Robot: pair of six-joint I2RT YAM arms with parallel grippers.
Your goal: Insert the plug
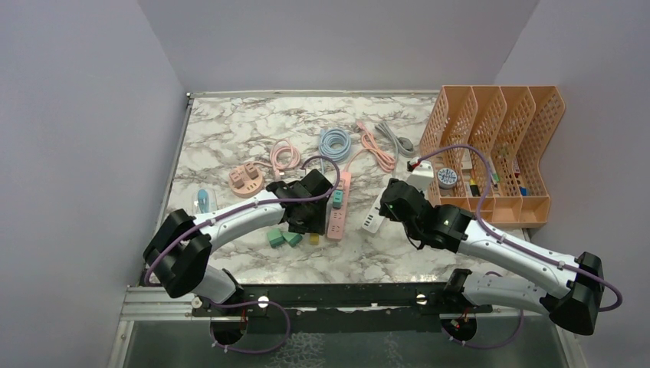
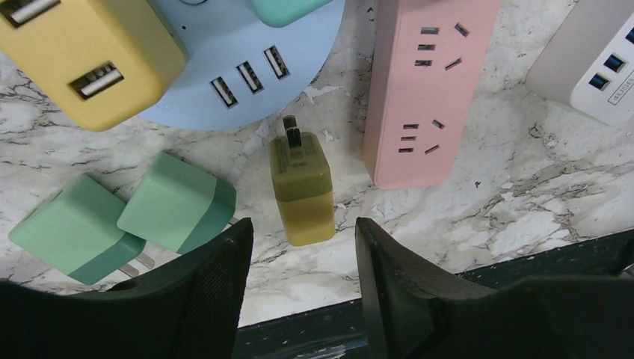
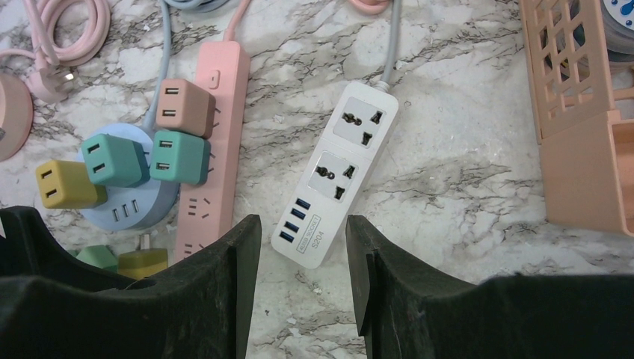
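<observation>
The olive plug (image 2: 302,191) lies flat on the marble tabletop (image 2: 508,194), prongs pointing at the round blue hub (image 2: 239,60), with the pink power strip (image 2: 426,82) just beside it. The left claw (image 2: 303,233) is spread wide and holds nothing; the plug's rear end sits just ahead of the gap between its fingers, touching neither. The right claw (image 3: 303,228), also wide and empty, hangs over the white power strip (image 3: 340,176)

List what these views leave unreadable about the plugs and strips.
- Left wrist: pink power strip is cut off by the top edge; its upper sockets are unseen.
- Right wrist: olive plug is partly hidden behind the right gripper.
- Top external: file rack contents are too small to identify.
</observation>
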